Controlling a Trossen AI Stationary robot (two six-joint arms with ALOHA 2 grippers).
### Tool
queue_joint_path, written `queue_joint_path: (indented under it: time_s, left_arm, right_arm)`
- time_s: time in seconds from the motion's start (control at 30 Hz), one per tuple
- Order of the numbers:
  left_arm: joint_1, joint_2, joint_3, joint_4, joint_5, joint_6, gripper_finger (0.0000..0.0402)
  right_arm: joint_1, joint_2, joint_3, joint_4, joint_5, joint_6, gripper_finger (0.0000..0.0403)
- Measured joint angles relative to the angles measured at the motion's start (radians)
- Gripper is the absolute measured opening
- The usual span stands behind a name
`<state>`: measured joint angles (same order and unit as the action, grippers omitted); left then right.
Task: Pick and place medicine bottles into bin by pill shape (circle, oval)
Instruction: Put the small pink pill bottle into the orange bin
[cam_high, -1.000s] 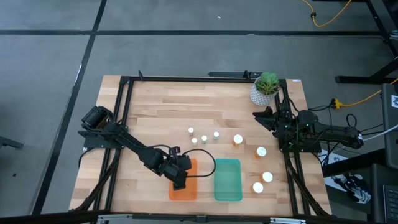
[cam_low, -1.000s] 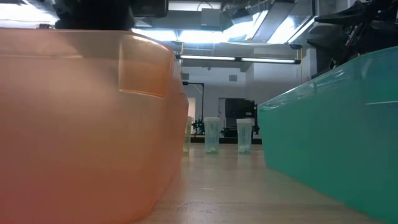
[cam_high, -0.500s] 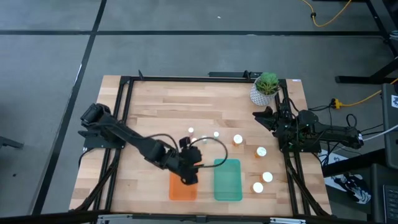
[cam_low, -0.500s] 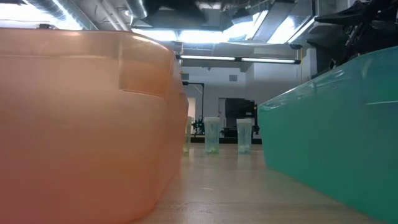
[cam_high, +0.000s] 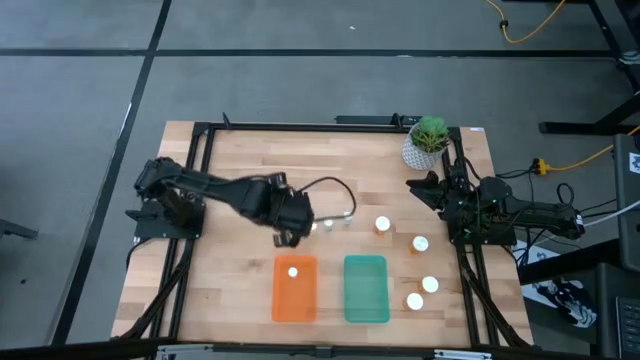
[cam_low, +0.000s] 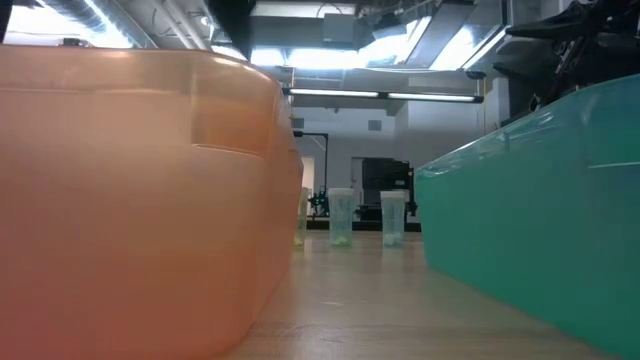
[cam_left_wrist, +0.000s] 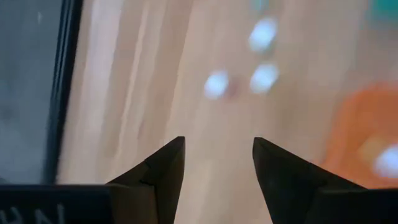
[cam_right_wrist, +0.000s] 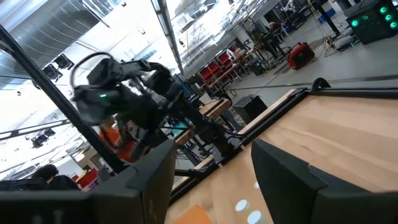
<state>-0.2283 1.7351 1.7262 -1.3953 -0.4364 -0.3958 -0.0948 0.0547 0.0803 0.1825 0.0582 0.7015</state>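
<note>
Orange plastic tray (cam_high: 295, 300) now holds one white-capped tiny bottle (cam_high: 293, 272); left gripper (cam_high: 285, 236), open and empty, swings toward remaining tiny bottles (cam_high: 338, 220).

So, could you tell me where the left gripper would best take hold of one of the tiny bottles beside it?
Probably by the body just under the white cap, coming straight down from above. The tiny bottle stands upright with its round cap facing up, and a neighbouring bottle stands close, so a top approach likely disturbs it least. The left gripper, fingers open, hovers beside them.
</note>
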Motion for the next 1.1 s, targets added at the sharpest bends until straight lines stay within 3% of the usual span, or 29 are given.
queue_joint_path:
  time_s: [0.3, 0.57, 0.8, 1.1]
  left_arm:
    - [0.253, -0.015, -0.179, 0.095, 0.249, 0.503, 0.0181]
    - [0.441, -0.032, -0.377, 0.291, 0.384, 0.69, 0.0177]
    - [0.446, -0.027, -0.503, 0.454, 0.391, 0.816, 0.0176]
    - [0.378, -0.027, -0.513, 0.611, 0.391, 0.867, 0.018]
  right_arm:
    - [0.0, 0.0, 0.0, 0.0, 0.001, 0.002, 0.0213]
    - [0.0, 0.0, 0.0, 0.002, 0.004, 0.004, 0.0213]
    - [0.0, 0.0, 0.0, 0.002, 0.074, 0.001, 0.0213]
    - [0.0, 0.0, 0.0, 0.002, 0.099, -0.001, 0.0213]
